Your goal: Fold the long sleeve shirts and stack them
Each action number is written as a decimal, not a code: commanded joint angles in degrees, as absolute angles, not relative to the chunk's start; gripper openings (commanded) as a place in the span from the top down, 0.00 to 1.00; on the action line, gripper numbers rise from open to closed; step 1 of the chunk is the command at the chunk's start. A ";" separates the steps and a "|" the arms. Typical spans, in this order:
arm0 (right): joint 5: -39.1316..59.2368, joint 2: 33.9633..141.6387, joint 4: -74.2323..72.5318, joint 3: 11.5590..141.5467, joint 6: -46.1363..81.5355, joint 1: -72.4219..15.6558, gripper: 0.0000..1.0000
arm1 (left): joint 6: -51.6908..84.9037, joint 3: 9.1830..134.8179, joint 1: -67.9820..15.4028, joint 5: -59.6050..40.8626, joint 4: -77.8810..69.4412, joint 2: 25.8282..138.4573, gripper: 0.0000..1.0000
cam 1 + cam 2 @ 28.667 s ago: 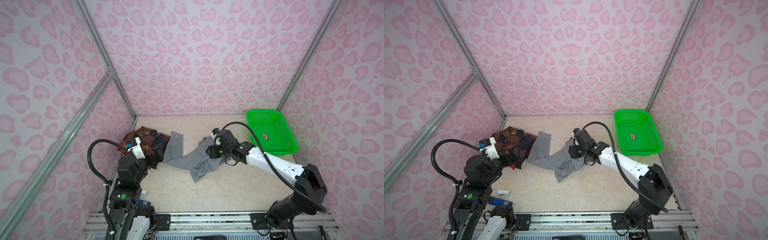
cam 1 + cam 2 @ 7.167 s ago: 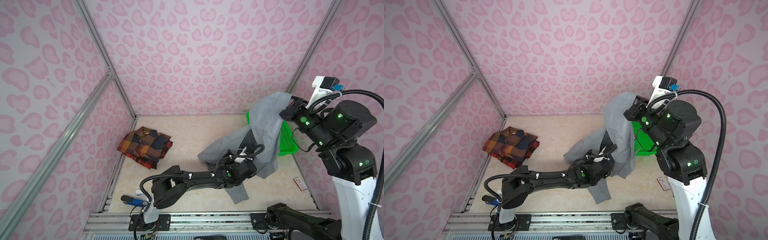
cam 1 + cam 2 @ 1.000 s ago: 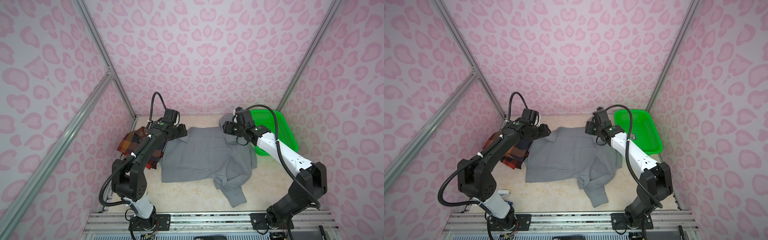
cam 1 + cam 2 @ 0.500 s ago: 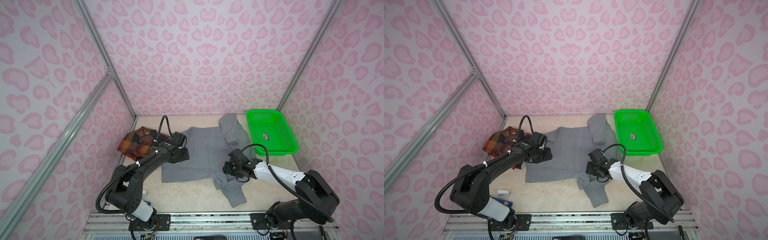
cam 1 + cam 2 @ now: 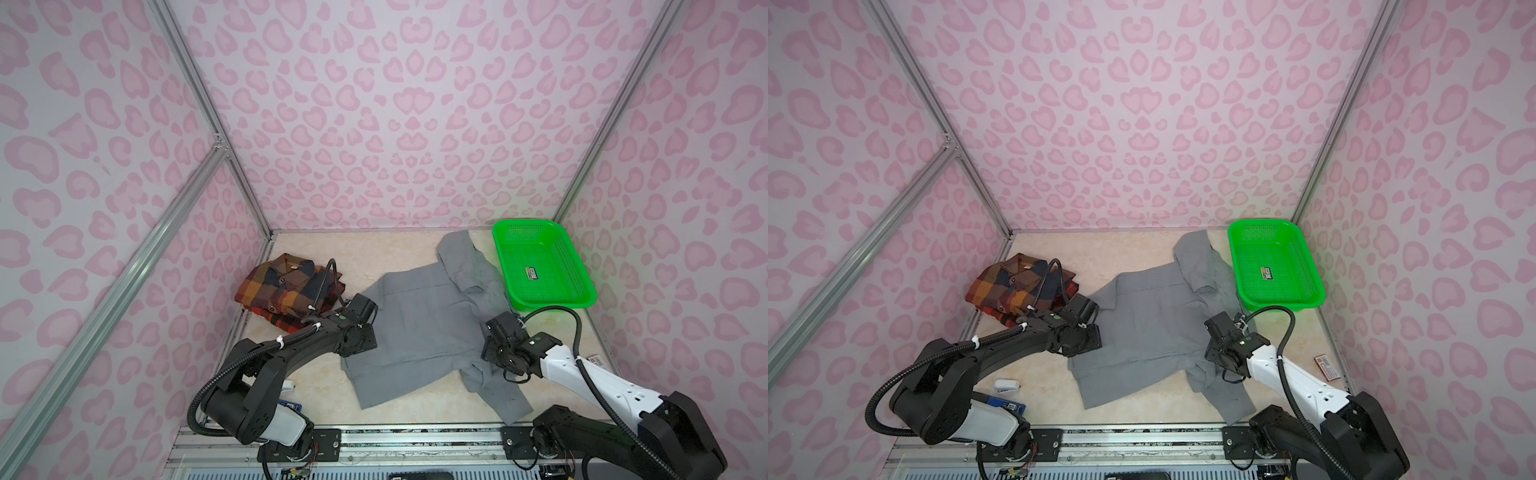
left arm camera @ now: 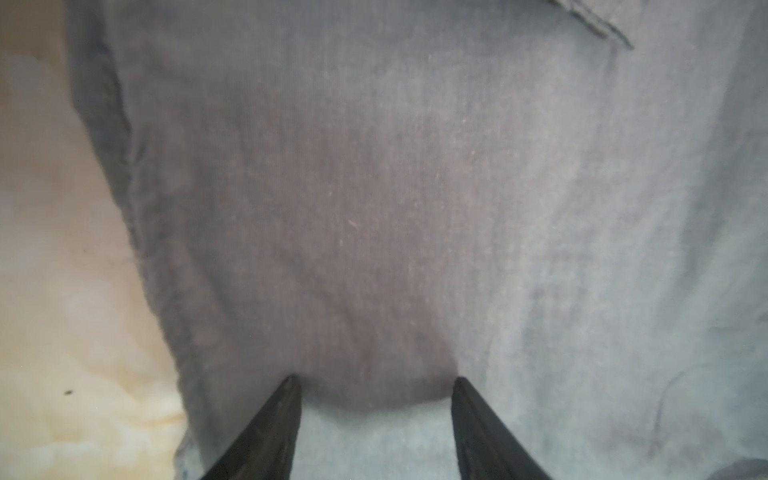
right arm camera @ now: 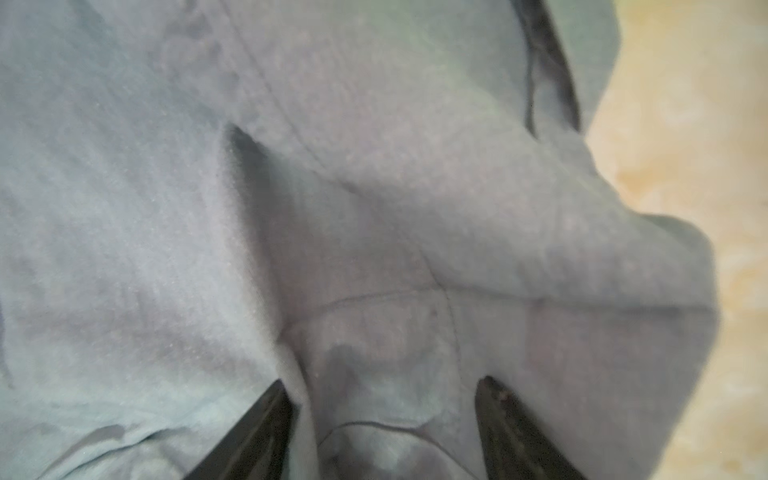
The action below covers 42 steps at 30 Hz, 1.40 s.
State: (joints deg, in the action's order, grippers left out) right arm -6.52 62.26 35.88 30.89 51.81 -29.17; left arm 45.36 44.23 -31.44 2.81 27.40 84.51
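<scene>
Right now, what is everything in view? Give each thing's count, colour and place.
gray shirt: one, plain gray, spread mid-table, one sleeve beside the basket
plaid shirt: one, orange, red, brown and navy checks, folded, far left
basket: one, green mesh, far right corner
label: one, small, inside the basket
card: one, red and white, table's right edge
white object: one, small, near the left arm's base
table: one, beige
left gripper: black fingers, open over the gray shirt's left edge
right gripper: black fingers, open over its right side
</scene>
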 commanded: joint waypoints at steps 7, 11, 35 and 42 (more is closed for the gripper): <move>-7.07 54.23 39.84 28.00 58.45 -38.26 0.30 | 38.61 62.01 -30.92 9.40 34.09 89.87 0.37; -9.16 55.40 39.80 30.85 57.39 -38.99 0.31 | 35.58 73.97 -30.76 7.56 33.94 101.53 0.39; -9.32 57.28 34.28 32.76 50.36 -37.47 0.34 | 29.27 91.21 -27.43 10.00 38.71 122.59 0.92; -8.54 53.50 34.09 30.72 50.63 -35.79 0.35 | 28.19 94.04 -25.32 8.37 40.52 121.83 0.96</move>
